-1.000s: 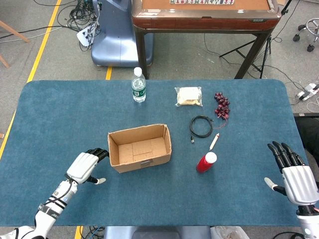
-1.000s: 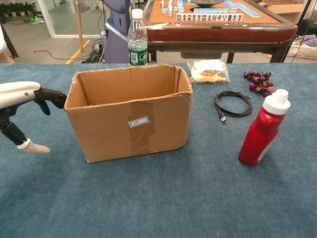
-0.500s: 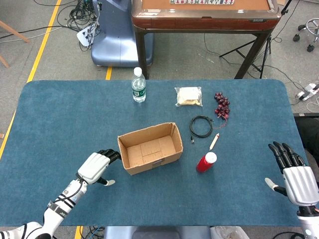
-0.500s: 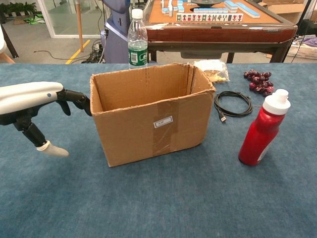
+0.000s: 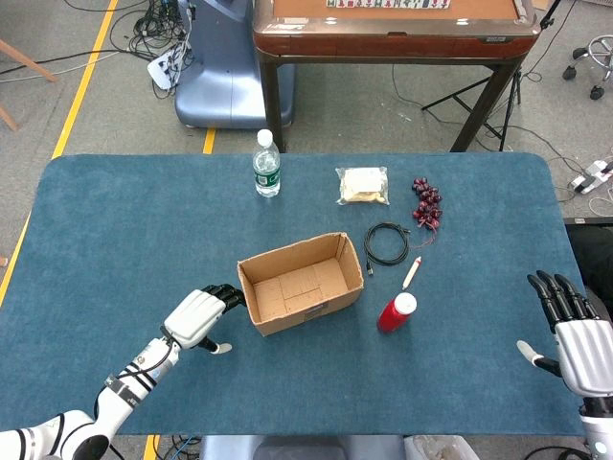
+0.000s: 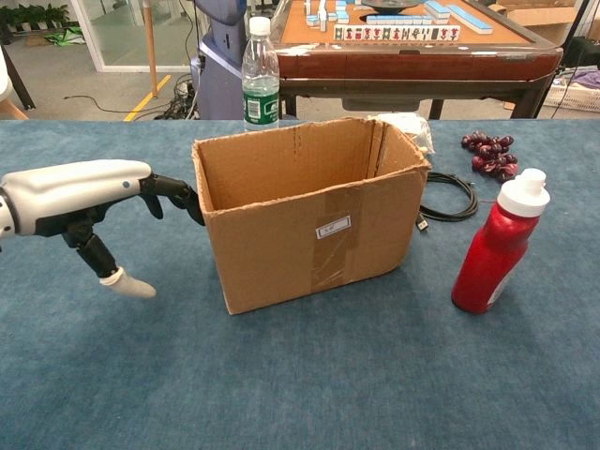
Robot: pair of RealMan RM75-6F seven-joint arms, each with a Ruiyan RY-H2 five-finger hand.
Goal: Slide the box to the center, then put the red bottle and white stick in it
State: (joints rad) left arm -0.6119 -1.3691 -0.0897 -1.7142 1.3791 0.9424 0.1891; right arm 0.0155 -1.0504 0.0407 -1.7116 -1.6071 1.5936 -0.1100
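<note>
An open cardboard box (image 5: 302,284) (image 6: 309,221) stands near the table's middle, turned slightly askew. My left hand (image 5: 199,317) (image 6: 89,200) is at its left wall, fingertips touching the cardboard, holding nothing. The red bottle (image 5: 396,312) (image 6: 498,246) with a white cap stands upright just right of the box. The white stick (image 5: 412,272) lies behind the bottle, near the cable; the chest view does not show it. My right hand (image 5: 580,340) hovers open at the table's right front edge, far from everything.
A water bottle (image 5: 266,164) (image 6: 261,73) stands at the back. A bagged snack (image 5: 362,185), a black cable coil (image 5: 385,243) (image 6: 448,196) and dark red grapes (image 5: 427,202) (image 6: 487,153) lie behind and right of the box. A mahjong table (image 5: 393,29) stands beyond.
My left hand has pushed the box rightward toward the centre, and the box has rotated a little. The right hand has drifted slightly back toward the edge. Bottle and stick have not moved.
</note>
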